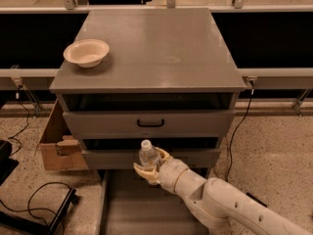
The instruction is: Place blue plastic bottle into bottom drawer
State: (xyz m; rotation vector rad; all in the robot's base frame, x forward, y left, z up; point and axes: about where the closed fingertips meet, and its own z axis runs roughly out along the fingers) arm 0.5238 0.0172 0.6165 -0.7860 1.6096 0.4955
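The blue plastic bottle (147, 156) is a small clear bottle with a white cap, held upright in my gripper (150, 166). The gripper's cream fingers (143, 171) are shut around its lower half. It hangs in front of the middle drawer's face, just above the back of the bottom drawer (142, 207). That drawer is pulled out towards me, a wide shallow grey tray with a flat floor. My white arm (230, 207) reaches in from the lower right.
A cream bowl (86, 52) sits on the grey cabinet top (156, 43) at the left. The upper drawer has a black handle (150, 124). A cardboard box (56, 146) stands left of the cabinet, with black cables (34, 199) on the floor.
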